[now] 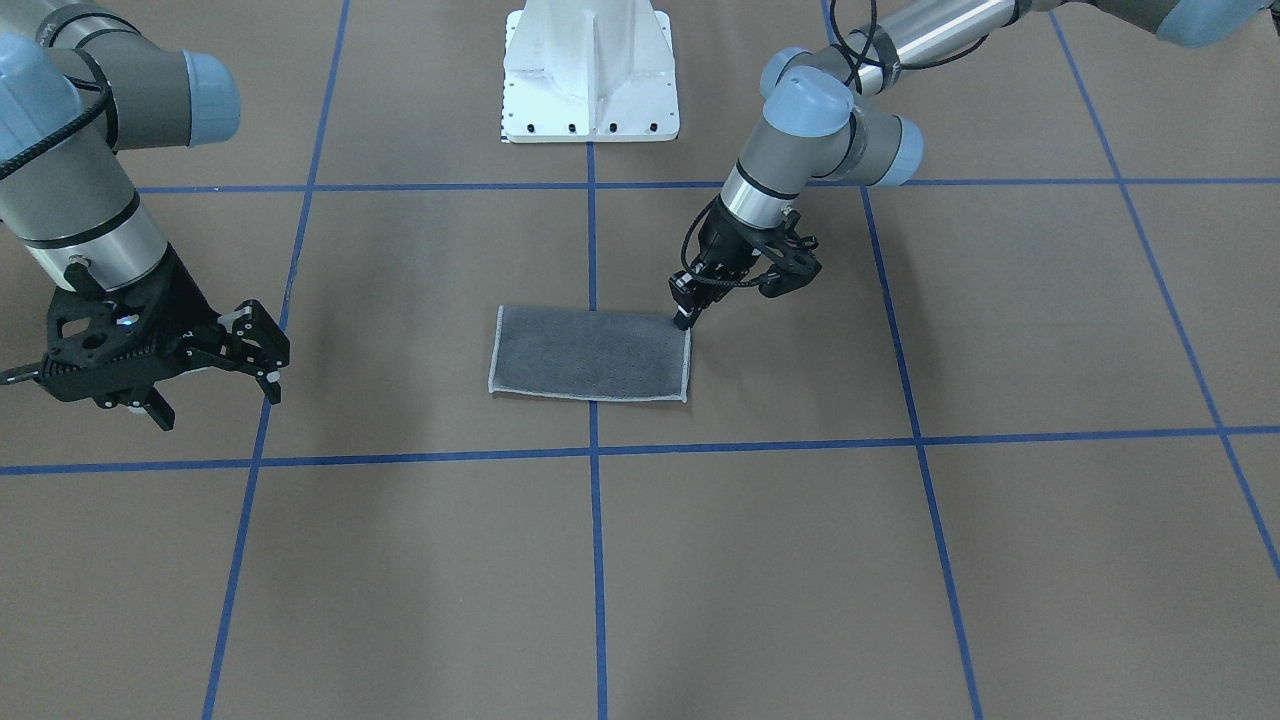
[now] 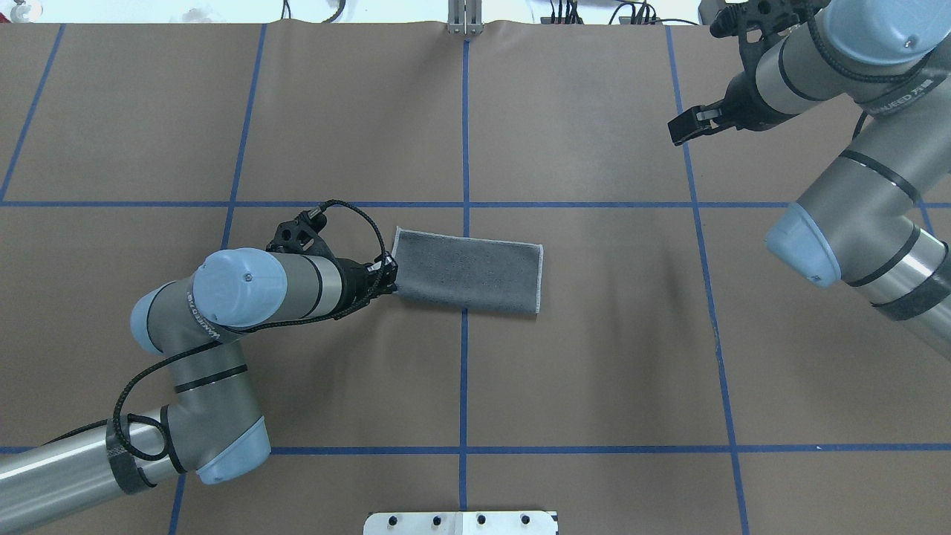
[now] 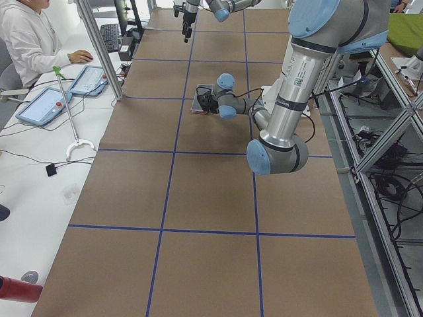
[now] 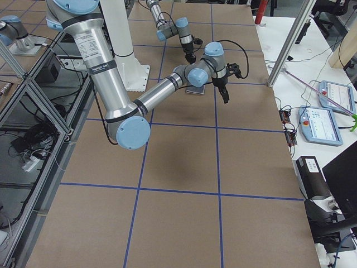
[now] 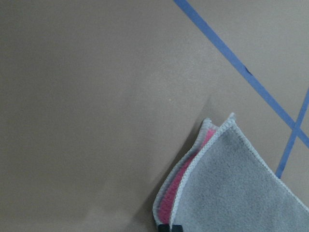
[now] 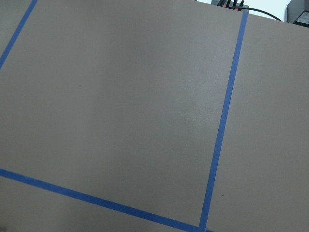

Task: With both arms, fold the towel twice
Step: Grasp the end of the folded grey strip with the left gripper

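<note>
Brown tabletop (image 1: pixel 800 560) with a grid of blue tape lines (image 1: pixel 592 520). My right arm (image 1: pixel 80 200) hangs well apart, right fingers (image 1: pixel 265 345) spread wide and empty. My left arm (image 1: pixel 820 130) reaches the towel (image 1: pixel 590 355), which lies flat at mid-tabletop, folded once, grey face up. The left fingers (image 1: pixel 686 315) pinch narrow on a short edge near its corner. I judge the cloth light and limp: grip both layers at the corners.

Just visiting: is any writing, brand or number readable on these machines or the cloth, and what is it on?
"WANUEED": black band on the right arm, overhead view.
"WANUEED": a like band on the left arm.
Printed sticker on each arm's silver tube, side views: too small to read.
towel: no text.
</note>
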Controlling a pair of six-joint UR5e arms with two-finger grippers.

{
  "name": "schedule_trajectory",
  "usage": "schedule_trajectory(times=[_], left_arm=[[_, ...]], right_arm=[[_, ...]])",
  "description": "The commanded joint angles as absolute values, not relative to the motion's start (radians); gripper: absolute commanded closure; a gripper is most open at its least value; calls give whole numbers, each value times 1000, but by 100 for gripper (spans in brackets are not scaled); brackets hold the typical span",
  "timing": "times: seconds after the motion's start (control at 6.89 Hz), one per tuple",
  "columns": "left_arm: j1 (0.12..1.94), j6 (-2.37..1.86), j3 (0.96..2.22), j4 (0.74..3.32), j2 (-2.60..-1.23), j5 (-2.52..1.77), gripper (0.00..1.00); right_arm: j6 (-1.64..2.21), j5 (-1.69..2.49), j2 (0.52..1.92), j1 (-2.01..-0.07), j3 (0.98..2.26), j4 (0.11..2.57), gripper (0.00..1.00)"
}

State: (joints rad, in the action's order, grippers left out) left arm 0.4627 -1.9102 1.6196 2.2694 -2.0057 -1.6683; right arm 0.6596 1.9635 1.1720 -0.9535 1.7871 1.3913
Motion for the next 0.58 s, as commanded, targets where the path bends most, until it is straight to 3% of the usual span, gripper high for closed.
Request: schedule_trajectory(times=[0.0, 0.44], left_arm=[[468, -1838, 1731, 2272, -1868, -1669, 100], [479, -1836, 1805, 2313, -1744, -1667, 100]], right_arm=[[660, 1963, 1170, -954, 1787, 1391, 0], [660, 1963, 1170, -954, 1787, 1391, 0]])
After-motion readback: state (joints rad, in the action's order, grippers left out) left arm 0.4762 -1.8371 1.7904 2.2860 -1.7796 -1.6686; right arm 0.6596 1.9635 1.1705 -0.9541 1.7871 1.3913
